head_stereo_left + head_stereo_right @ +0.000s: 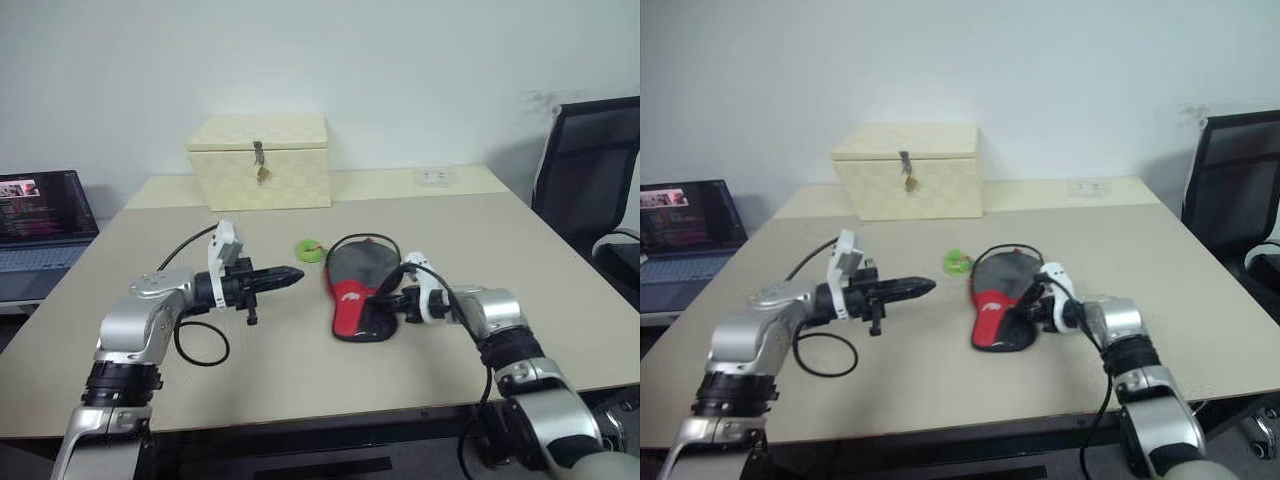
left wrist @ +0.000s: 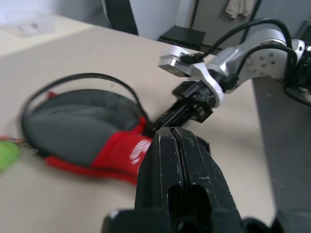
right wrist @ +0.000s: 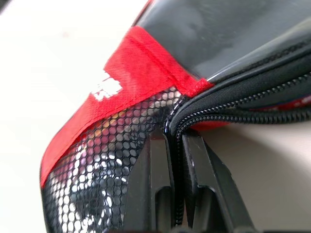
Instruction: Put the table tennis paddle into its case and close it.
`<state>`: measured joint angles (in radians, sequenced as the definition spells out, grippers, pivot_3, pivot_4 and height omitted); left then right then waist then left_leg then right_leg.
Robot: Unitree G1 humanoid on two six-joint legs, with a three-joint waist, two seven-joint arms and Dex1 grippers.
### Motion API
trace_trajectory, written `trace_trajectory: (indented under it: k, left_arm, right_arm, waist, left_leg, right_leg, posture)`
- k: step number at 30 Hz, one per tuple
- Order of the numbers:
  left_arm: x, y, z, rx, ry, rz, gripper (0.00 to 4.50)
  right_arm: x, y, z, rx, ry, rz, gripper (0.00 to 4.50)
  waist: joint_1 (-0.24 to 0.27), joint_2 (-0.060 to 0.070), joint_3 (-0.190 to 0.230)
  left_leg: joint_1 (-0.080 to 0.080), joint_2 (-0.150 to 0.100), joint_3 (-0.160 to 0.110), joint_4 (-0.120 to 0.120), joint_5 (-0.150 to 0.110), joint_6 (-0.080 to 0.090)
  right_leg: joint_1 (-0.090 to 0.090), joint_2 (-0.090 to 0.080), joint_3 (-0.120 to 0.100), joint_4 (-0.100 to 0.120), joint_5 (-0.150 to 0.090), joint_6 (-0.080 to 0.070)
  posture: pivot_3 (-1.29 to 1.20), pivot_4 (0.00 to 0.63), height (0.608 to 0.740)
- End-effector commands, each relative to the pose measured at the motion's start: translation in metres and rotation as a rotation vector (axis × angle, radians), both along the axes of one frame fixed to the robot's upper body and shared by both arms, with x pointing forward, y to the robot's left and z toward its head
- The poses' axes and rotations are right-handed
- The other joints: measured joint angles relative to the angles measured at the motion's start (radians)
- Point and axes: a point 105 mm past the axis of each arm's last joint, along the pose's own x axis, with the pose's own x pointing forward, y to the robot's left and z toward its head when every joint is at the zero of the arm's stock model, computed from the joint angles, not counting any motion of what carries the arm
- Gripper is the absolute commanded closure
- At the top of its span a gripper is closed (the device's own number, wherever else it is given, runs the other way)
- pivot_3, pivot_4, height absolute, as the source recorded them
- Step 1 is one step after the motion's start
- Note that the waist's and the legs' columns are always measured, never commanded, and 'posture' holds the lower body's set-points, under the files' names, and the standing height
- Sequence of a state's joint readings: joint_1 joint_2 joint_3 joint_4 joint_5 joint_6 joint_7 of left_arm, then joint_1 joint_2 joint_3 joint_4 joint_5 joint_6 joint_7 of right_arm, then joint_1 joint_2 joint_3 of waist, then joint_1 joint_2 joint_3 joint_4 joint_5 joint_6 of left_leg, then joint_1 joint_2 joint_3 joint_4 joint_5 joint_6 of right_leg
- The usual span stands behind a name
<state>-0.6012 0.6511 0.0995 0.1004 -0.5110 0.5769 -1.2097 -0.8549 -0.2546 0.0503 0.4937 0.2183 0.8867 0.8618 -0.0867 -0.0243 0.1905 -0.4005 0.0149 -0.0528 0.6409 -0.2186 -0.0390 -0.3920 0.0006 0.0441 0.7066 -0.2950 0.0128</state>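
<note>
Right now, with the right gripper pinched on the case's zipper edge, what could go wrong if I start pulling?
1. The right gripper grips the case only by its zipper edge, so it may slip off.
2. The left gripper hovers shut, away from the case; with nothing bracing it, the case could slide across the table.
3. The zipper gapes open; a skewed pull might jam it.

The laptop (image 1: 40,230) on the left is cut off, and the words on its screen are too small to read.
</note>
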Motion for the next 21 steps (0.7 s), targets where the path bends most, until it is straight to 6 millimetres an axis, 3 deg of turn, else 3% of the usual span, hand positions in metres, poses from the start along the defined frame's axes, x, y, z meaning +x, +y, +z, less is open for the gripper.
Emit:
trace_trajectory:
  k: [1,8,17,21]
  left_arm:
    - [-0.011,-0.006,0.014,-0.012,-0.043,-0.035,4.50]
    - [-0.022,-0.015,0.007,-0.019,-0.011,-0.072,4.50]
    - [-0.030,-0.018,0.000,-0.010,0.023,-0.108,4.50]
    - [-0.032,-0.019,-0.003,-0.004,0.034,-0.116,4.50]
  right_arm:
    - [-0.015,0.023,0.018,0.045,-0.043,0.059,4.49]
    - [-0.047,0.042,0.012,0.071,0.011,0.038,4.49]
    - [-0.082,0.022,-0.004,0.080,0.106,-0.061,4.49]
    - [-0.087,0.011,-0.006,0.077,0.123,-0.102,4.49]
  waist:
    - [0.004,0.000,0.000]
    - [0.006,0.000,0.000]
    - [0.008,0.000,0.000]
    - [0.008,0.000,0.000]
  left_leg:
    - [0.000,-0.001,0.000,0.000,0.000,0.000]
    - [-0.001,-0.001,-0.001,-0.001,0.000,0.000]
    - [-0.001,-0.002,-0.001,-0.008,0.000,0.000]
    - [-0.001,-0.001,-0.001,-0.010,0.000,0.000]
  right_leg:
    - [0.000,0.000,0.000,0.000,0.000,0.000]
    - [0.001,-0.002,0.000,-0.004,0.000,0.000]
    - [0.001,-0.002,0.000,-0.010,0.000,0.000]
    - [0.001,-0.002,0.000,-0.011,0.000,0.000]
  posture:
    - [0.00,0.150,0.740]
    - [0.00,0.150,0.740]
    - [0.00,0.150,0.740]
    - [0.00,0.150,0.740]
